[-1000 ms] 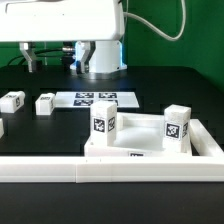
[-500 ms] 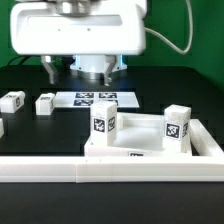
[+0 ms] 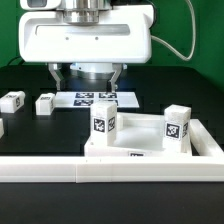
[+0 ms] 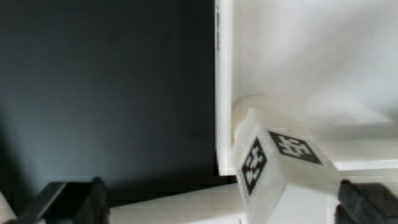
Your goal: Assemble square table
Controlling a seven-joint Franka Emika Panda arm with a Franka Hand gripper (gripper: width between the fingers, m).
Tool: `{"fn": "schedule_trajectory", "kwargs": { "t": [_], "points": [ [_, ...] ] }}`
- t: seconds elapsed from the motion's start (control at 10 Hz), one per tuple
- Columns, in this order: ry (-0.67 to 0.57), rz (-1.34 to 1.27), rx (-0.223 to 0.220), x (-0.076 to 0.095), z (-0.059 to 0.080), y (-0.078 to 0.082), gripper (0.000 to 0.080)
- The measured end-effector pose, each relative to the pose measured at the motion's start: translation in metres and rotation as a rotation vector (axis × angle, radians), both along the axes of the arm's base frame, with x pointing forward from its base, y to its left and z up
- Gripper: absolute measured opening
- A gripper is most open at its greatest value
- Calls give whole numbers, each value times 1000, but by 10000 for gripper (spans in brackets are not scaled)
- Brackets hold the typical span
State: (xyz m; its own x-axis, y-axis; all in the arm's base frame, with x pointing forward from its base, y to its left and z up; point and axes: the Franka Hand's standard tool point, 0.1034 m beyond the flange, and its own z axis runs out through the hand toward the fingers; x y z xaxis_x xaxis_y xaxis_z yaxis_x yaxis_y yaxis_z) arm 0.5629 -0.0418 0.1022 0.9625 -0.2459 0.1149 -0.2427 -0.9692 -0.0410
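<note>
The square table slab (image 3: 150, 137) lies white at the exterior view's right, with two tagged legs standing upright in it, one (image 3: 105, 122) at its left and one (image 3: 177, 125) at its right. Two loose legs (image 3: 12, 100) (image 3: 46, 103) lie on the black table at the left. My gripper (image 3: 87, 78) hangs open and empty above and behind the slab. In the wrist view my gripper (image 4: 217, 205) is open with its dark fingers (image 4: 71, 200) wide apart, a tagged leg (image 4: 270, 160) and the slab (image 4: 311, 60) beneath.
The marker board (image 3: 95, 98) lies flat behind the slab, under the gripper. The long white L-shaped rail (image 3: 60, 169) runs along the front and up the right side. Another white block (image 3: 1, 128) shows at the left edge.
The gripper and its white camera housing have moved to the exterior view's right and down. The parts have not moved.
</note>
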Motion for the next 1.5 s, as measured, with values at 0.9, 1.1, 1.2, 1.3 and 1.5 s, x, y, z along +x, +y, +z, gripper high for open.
{"fn": "schedule_trajectory", "kwargs": {
  "t": [0.9, 1.1, 1.2, 1.3, 1.5],
  "points": [
    [14, -14, 30, -24, -14, -1, 648],
    [27, -7, 13, -27, -32, 5, 648],
    [28, -6, 5, -28, -38, 3, 648],
    [26, -4, -9, -29, -47, 2, 648],
    [36, 4, -21, -29, -62, 3, 648]
  ]
}}
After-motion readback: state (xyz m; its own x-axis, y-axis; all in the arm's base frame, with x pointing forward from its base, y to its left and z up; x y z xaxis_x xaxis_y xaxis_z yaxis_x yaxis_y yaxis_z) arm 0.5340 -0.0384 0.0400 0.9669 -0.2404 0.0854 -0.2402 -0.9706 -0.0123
